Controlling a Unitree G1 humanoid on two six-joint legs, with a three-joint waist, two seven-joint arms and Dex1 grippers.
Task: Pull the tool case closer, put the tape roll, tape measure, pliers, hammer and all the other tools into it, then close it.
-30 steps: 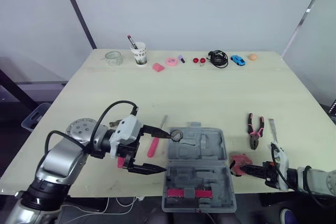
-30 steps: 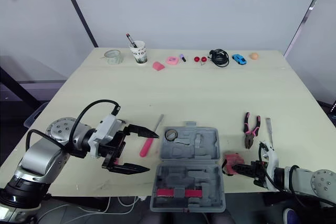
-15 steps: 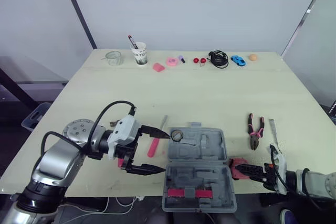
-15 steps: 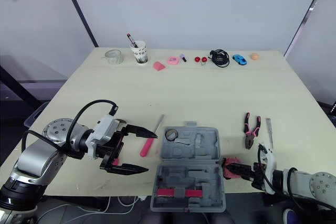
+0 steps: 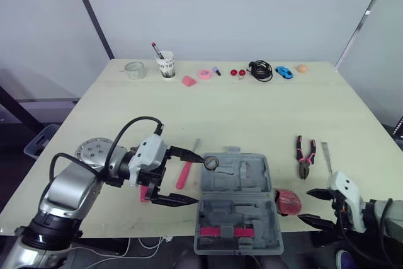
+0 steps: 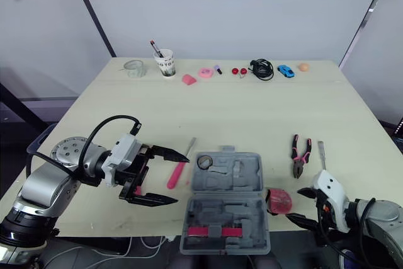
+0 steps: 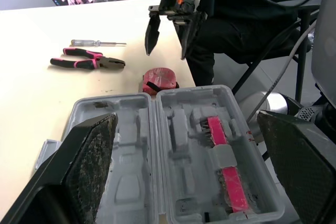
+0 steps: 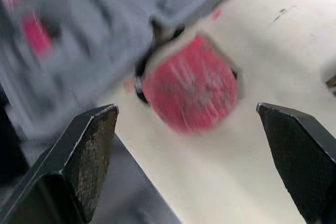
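Two claws: left claw spread, right claw spread, both empty.
Open grey plastic tool case: one, just ahead of left claw.
Round red tape measure: one, on desk between right claw and case.
Pink-handled pliers: one, beyond right claw.

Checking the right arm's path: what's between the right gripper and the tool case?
The red tape measure lies there, right beside the tool case; the open right gripper faces it. Both eye views show it.
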